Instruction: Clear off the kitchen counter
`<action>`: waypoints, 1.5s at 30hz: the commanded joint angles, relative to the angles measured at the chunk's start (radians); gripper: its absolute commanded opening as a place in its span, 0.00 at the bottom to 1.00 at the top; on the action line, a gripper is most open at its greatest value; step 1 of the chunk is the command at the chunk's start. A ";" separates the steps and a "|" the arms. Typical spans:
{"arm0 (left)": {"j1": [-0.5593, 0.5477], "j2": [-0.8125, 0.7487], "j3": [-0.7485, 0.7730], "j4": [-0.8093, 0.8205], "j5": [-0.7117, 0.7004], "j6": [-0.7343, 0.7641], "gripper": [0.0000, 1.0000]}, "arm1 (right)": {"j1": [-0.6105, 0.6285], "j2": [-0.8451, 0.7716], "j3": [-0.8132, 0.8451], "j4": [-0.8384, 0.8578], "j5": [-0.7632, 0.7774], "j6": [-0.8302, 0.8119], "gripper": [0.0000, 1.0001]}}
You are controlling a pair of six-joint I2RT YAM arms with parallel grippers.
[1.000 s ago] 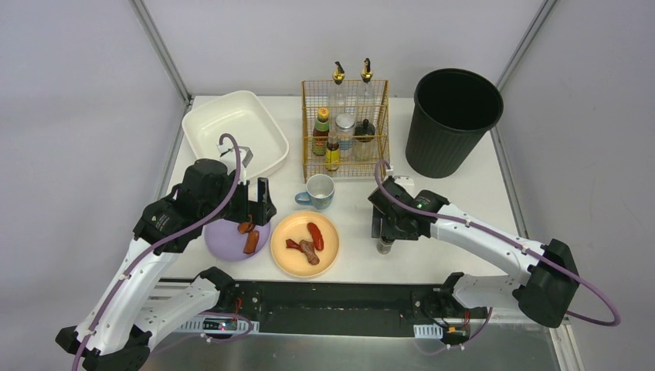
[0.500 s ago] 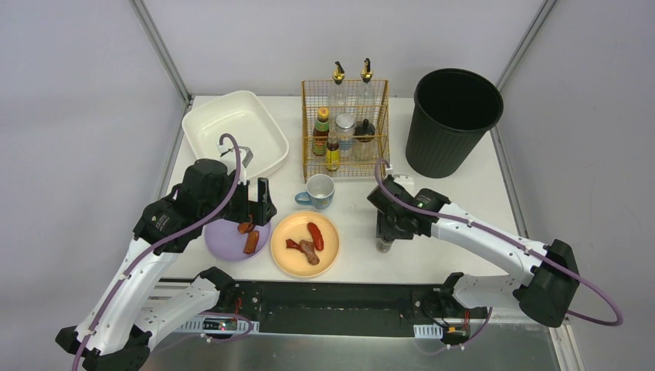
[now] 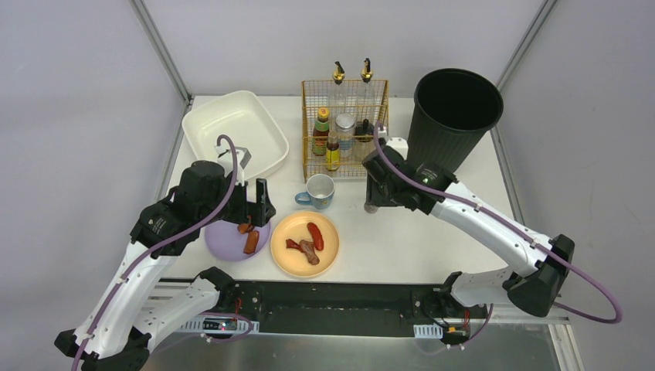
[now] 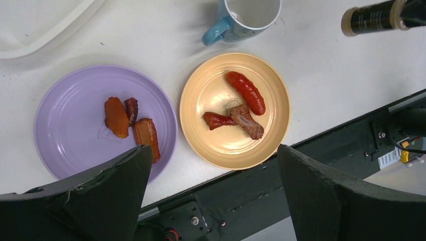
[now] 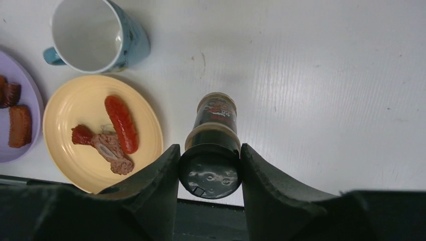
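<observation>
My right gripper (image 3: 376,188) is shut on the black cap of a dark spice bottle (image 5: 213,130) and holds it in the air over the white kitchen counter (image 3: 432,224), right of the mug and just in front of the wire rack. The bottle shows at the top right of the left wrist view (image 4: 374,17). My left gripper (image 3: 259,209) is open and empty above the near edge of the purple plate (image 4: 70,125), which bears pieces of fried food. The yellow plate (image 3: 305,242) holds a sausage and meat scraps.
A blue mug (image 3: 318,191) stands behind the yellow plate. A gold wire rack (image 3: 345,131) with several bottles stands at the back, a white basin (image 3: 234,134) to its left, a black bin (image 3: 452,120) to its right. A black rail (image 3: 332,297) runs along the front.
My right gripper has lifted the spice bottle off the counter and carried it back and a little left, towards the wire rack. The left arm has barely moved.
</observation>
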 commanded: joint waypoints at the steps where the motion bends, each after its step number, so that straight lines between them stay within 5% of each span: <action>1: -0.001 -0.007 -0.011 0.015 0.004 -0.013 1.00 | -0.049 0.032 0.122 0.013 0.042 -0.090 0.12; 23: -0.001 0.004 -0.012 0.014 0.003 -0.007 1.00 | -0.230 0.451 0.630 0.086 -0.022 -0.224 0.10; 45: -0.001 0.040 0.009 0.014 0.006 0.013 1.00 | -0.294 0.699 0.741 0.043 -0.159 -0.209 0.09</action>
